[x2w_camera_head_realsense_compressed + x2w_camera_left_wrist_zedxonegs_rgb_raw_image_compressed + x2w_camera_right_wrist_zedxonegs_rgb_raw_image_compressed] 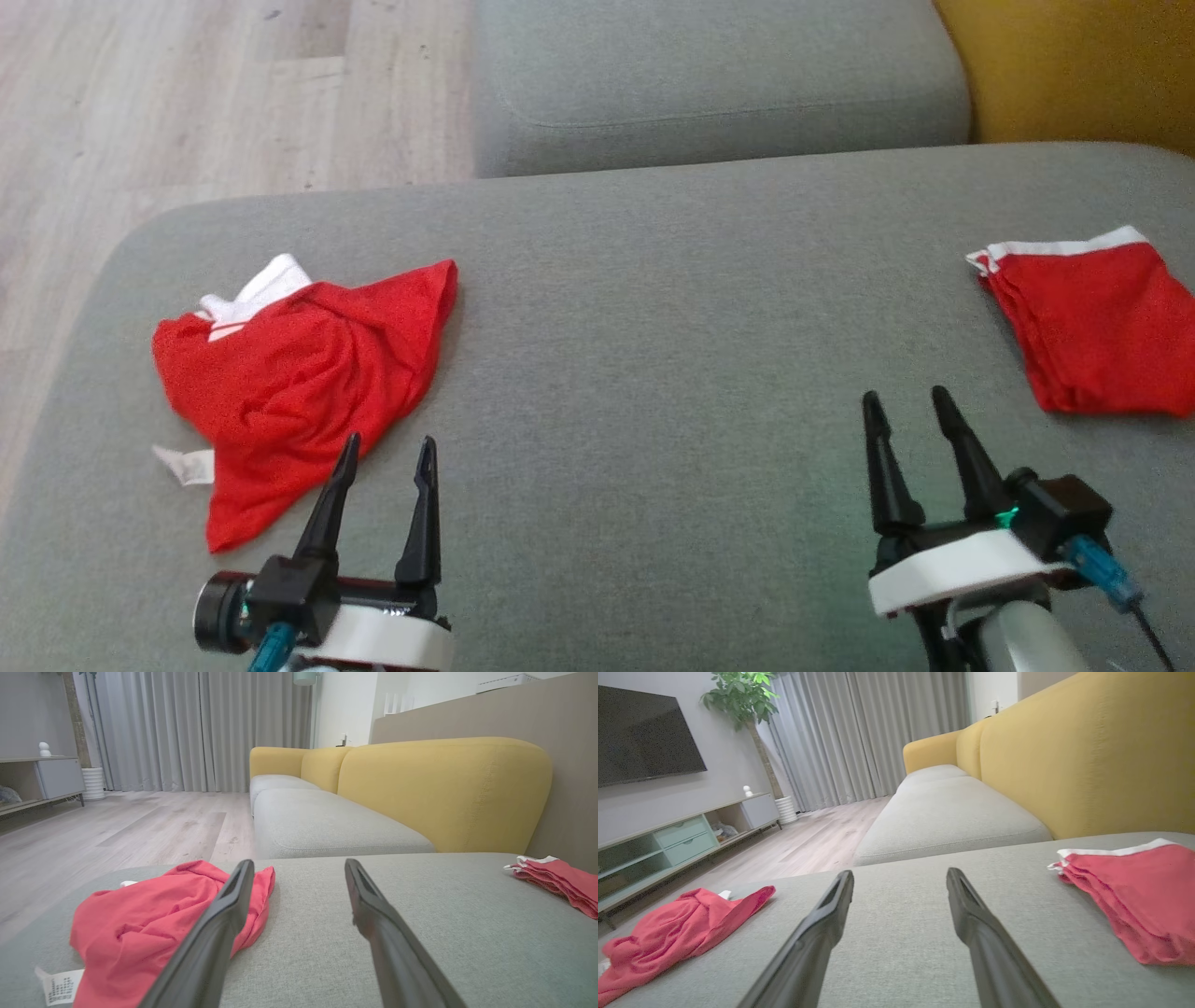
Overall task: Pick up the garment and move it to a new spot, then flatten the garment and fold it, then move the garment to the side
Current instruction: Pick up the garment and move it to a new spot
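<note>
A crumpled red garment (289, 373) with white trim and a white label lies on the left of the grey cushion (653, 327); it also shows in the left wrist view (140, 924) and the right wrist view (677, 928). My left gripper (387, 453) stands open just right of its lower edge, with nothing between the fingers. A second red garment (1092, 322), folded, with a white band, lies at the right edge (1129, 891) (556, 879). My right gripper (906, 401) hovers open to its left, empty.
Another grey seat cushion (719, 84) lies beyond, with a yellow backrest (1074, 65) at the right. Wooden floor (187, 103) runs past the cushion's left edge. A TV cabinet (682, 840) and curtains (859, 737) stand far off.
</note>
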Robot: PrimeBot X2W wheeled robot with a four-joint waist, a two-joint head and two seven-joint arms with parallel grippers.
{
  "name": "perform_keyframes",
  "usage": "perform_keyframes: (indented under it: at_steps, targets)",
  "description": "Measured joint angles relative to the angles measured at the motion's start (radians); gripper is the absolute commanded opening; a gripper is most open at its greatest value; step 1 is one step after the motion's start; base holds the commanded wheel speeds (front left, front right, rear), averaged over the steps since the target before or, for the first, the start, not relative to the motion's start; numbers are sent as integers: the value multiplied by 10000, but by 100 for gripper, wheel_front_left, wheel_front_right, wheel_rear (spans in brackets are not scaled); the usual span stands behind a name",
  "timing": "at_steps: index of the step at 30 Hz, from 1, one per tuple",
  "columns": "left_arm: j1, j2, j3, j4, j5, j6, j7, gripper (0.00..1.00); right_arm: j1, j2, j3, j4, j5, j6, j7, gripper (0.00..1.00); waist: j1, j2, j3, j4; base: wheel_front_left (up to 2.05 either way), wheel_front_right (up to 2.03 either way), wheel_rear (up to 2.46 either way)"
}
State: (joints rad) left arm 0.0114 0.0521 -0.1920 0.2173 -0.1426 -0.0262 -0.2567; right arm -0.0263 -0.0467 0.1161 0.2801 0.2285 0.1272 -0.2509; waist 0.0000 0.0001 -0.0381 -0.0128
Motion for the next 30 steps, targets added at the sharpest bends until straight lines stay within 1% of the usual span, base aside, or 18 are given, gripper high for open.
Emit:
perform_keyframes:
  at_steps: [3,8,14,21,25,28,30]
  targets:
    - [0,-2,-2,-2,0,19,0,100,7,2,144,2,2,0,0,100,0,0,-26,147,0,0,0]
    - [2,-2,-12,4,0,81,0,100,132,2,539,8,105,0,0,100,0,0,-96,690,0,0,0]
    - [63,-2,8,50,4,79,0,100,587,2,938,31,196,0,0,100,0,0,-217,1646,0,0,0]
    - [291,0,13,176,171,-13,0,100,598,2,1212,36,477,0,0,100,0,0,-323,2848,0,0,0]
    - [404,8,21,230,207,-25,0,100,599,2,1342,40,566,0,0,100,0,0,-388,3418,0,0,0]
    - [409,23,23,240,222,-96,0,100,599,4,1476,79,621,0,0,100,-1,0,-427,3671,0,0,0]
    - [415,35,35,245,291,-104,0,100,599,4,1526,79,621,0,0,100,-1,0,-423,3704,0,0,0]
